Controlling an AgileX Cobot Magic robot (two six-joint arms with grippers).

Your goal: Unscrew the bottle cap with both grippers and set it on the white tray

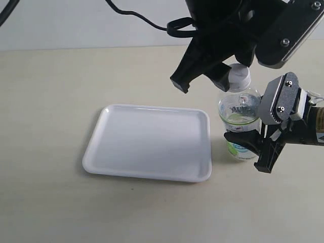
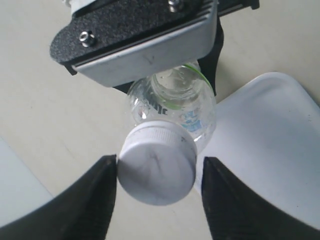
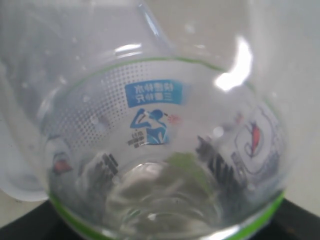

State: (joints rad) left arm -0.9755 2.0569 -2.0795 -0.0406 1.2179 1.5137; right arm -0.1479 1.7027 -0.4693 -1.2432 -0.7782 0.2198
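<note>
White bottle cap (image 2: 156,172) between closed left fingers (image 2: 85,205)

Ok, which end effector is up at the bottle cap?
The left end effector, all black, gripping the cap; the right one, grey-plated, grips the bottle lower down.

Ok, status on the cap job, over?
Left gripper closed, jaws gripping the bottle cap. Right gripper clamped on the bottle. Cap not yet off, white tray bare. Nothing in the way.
</note>
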